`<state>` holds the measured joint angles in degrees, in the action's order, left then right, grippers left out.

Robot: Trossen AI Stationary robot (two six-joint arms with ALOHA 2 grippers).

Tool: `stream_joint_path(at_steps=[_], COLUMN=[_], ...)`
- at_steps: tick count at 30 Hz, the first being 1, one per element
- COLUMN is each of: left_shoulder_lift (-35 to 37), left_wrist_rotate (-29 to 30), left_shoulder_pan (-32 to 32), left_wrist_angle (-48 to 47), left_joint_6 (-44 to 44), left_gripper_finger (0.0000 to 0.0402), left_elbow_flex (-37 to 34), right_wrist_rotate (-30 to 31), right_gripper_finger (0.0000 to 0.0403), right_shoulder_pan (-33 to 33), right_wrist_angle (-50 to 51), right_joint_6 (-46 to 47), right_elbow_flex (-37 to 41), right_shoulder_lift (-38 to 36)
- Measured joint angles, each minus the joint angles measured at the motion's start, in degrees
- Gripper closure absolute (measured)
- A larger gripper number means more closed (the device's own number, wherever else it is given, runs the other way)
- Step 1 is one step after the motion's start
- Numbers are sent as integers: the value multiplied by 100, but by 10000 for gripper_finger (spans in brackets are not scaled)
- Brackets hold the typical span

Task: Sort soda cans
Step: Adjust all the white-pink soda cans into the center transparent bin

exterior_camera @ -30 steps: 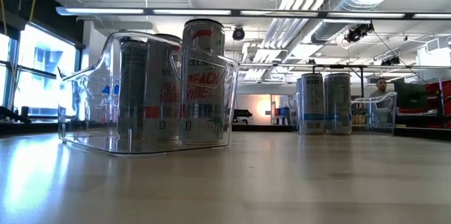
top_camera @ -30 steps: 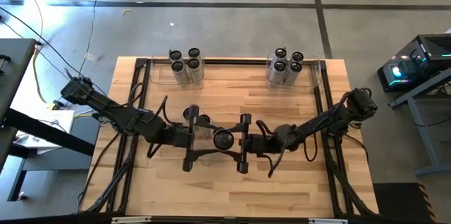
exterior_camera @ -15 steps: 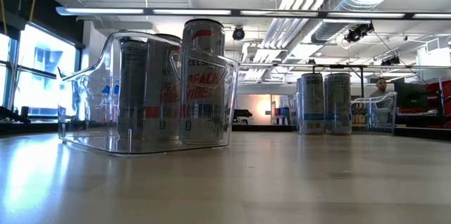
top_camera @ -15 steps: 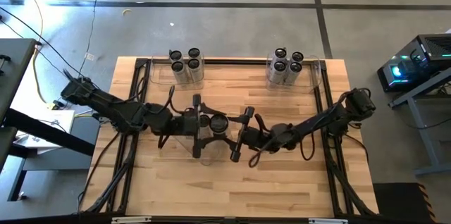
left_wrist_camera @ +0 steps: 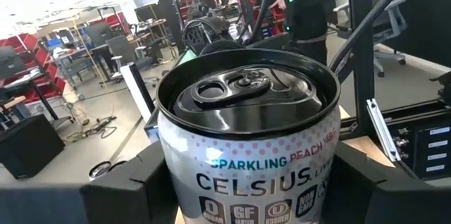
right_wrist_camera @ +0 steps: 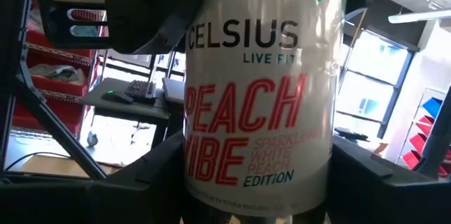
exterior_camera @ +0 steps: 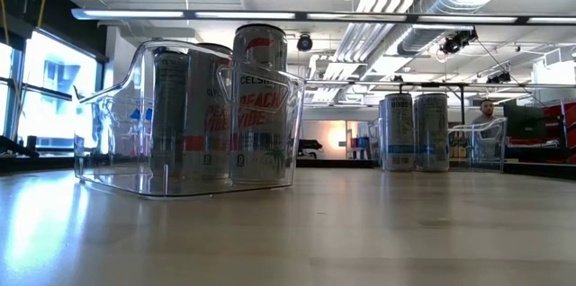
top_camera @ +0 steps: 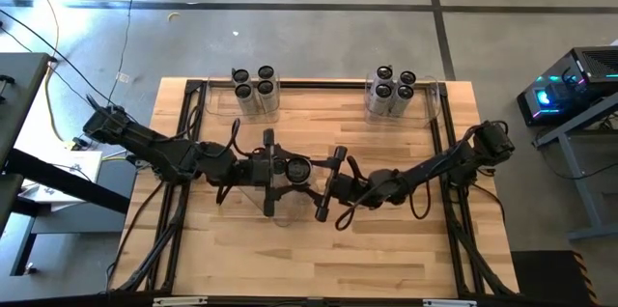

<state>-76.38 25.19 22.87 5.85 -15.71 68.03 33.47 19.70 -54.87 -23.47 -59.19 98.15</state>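
Above mid-table a Peach Vibe can (top_camera: pixel 297 166) is clasped by both the left gripper (top_camera: pixel 275 170) and the right gripper (top_camera: pixel 326 187), so one grip should be released only once the other is judged secure

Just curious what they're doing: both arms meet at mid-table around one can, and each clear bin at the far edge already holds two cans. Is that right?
Not quite. Each bin holds four: the left bin and the right bin show four tops apiece in the high view. The arms do meet at one can at mid-table.
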Motion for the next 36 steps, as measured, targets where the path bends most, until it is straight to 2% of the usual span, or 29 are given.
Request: stream_joint_path(at_steps=[4, 7, 15, 20, 23, 26, 30, 33, 36], left_shoulder_lift=[-2, -7, 46, 145, 255, 406, 778, 1049, 1210], left_wrist_rotate=[4, 312, 1580, 1757, 2135, 2554, 3152, 3564, 3660], left_shoulder_pan=[71, 229, 635, 844, 985, 1211, 1552, 1805, 1935], left_wrist_angle=[-89, -317, -1747, -2537, -2720, -3314, -3794, -3682, -3152], left_joint_6=[-58, -201, 148, 735, 1057, 1582, 2610, 3290, 3703], left_gripper_finger=[167, 167, 167, 167, 167, 167, 167, 167, 167], left_elbow_flex=[2, 45, 357, 337, 342, 317, -167, -780, -1438], right_wrist_rotate=[-87, -63, 1079, 1819, 2158, 2421, 2399, 2372, 2367], right_gripper_finger=[120, 104, 98, 97, 97, 96, 96, 96, 96], right_shoulder_pan=[-4, -4, 163, 305, 504, 779, 1289, 1603, 1795], right_wrist_angle=[109, 281, 559, 1024, 1312, 1300, 1479, 1343, 1363], right_joint_6=[125, 137, -413, -455, -612, -879, -1000, -999, -941], right_elbow_flex=[-1, -7, 9, -5, 3, 1, 1, 1, 1], right_shoulder_lift=[-2, -2, -65, -264, -284, -393, -462, -501, -490])
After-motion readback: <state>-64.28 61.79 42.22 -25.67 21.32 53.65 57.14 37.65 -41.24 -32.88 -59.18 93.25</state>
